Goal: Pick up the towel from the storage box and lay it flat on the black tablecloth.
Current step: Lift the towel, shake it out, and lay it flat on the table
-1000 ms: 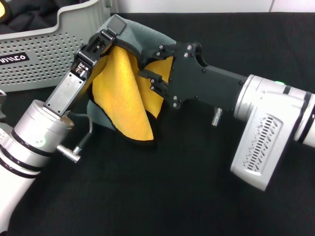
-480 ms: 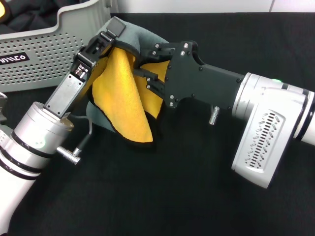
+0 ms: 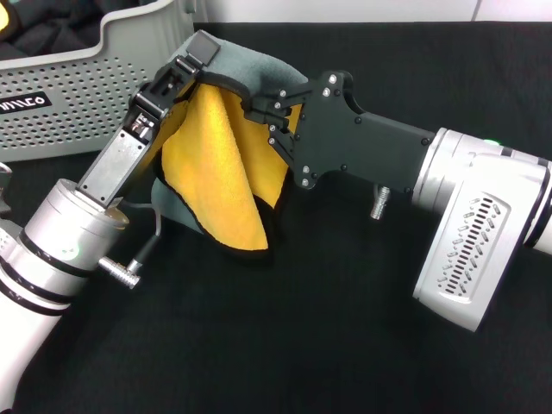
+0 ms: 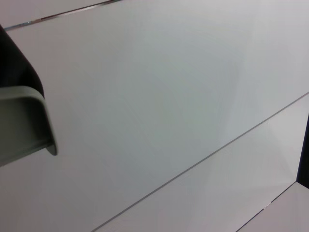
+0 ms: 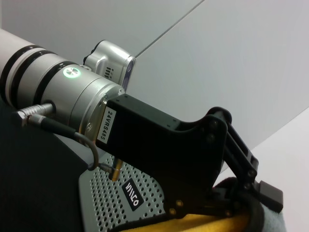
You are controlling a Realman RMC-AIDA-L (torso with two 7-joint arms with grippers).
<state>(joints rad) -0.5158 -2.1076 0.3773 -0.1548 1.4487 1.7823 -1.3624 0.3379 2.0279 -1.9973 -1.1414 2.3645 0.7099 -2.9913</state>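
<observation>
The towel (image 3: 226, 177) is soft napped cloth, fuzzy orange-yellow on one face and a smoother grey-green on the other, with a dark stitched border, and it hangs over the black tablecloth (image 3: 285, 336), a matt woven fabric with no sheen. The storage box (image 3: 78, 103) at the tablecloth's far left corner is light grey moulded plastic, smooth and faintly satin, its walls perforated with small holes. The left gripper (image 3: 200, 60) and the right gripper (image 3: 259, 110) are matt black hard plastic or painted metal with small bright screws, on arms of brushed silvery metal and glossy white casing
</observation>
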